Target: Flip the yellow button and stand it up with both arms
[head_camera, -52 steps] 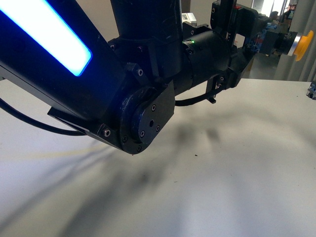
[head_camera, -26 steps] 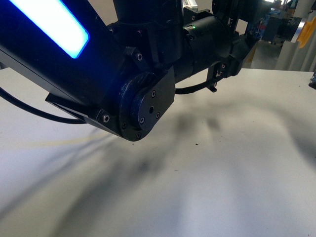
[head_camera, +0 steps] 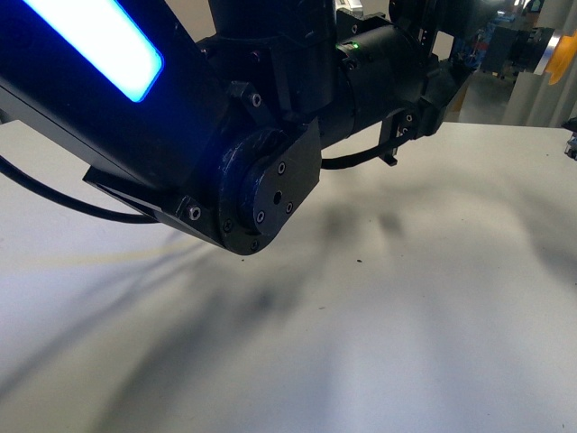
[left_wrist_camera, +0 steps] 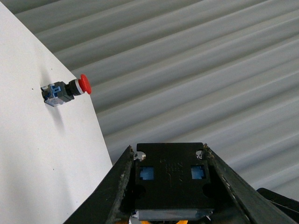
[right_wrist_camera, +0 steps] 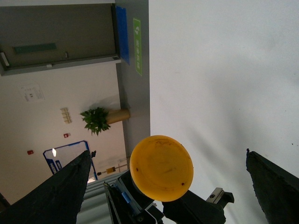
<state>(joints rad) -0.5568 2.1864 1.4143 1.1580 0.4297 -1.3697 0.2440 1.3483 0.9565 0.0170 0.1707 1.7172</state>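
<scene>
Front view, all placed off the yellow button [head_camera: 539, 50]:
- Far left of it: the left arm's [head_camera: 180, 135] blue light strip [head_camera: 95, 45], lit.
- Left of it and lower: round joint cap [head_camera: 270, 194] with screws, and a black cable [head_camera: 54, 216] trailing off beneath.
- Nearer, just left: wrist section with 1 green LED [head_camera: 353, 45].
- The button itself is up in the air above the white table [head_camera: 406, 316]. It lies on its side, cap pointing right.

Left wrist view: the left gripper [left_wrist_camera: 172, 186] is clamped on the button's contact block. Both fingers [left_wrist_camera: 117, 186] are tight against its sides, and the base faces the camera with 2 blue squares showing. A red button [left_wrist_camera: 65, 91] sits on the table, well apart from the yellow one.

Right wrist view: the yellow cap faces the camera straight on. The right gripper [right_wrist_camera: 167, 153] is spread wide. Its 2 fingers [right_wrist_camera: 65, 186] flank the button, with a clear gap on each side, gripping nothing. A potted plant [right_wrist_camera: 98, 119] is in the background beyond the button.
</scene>
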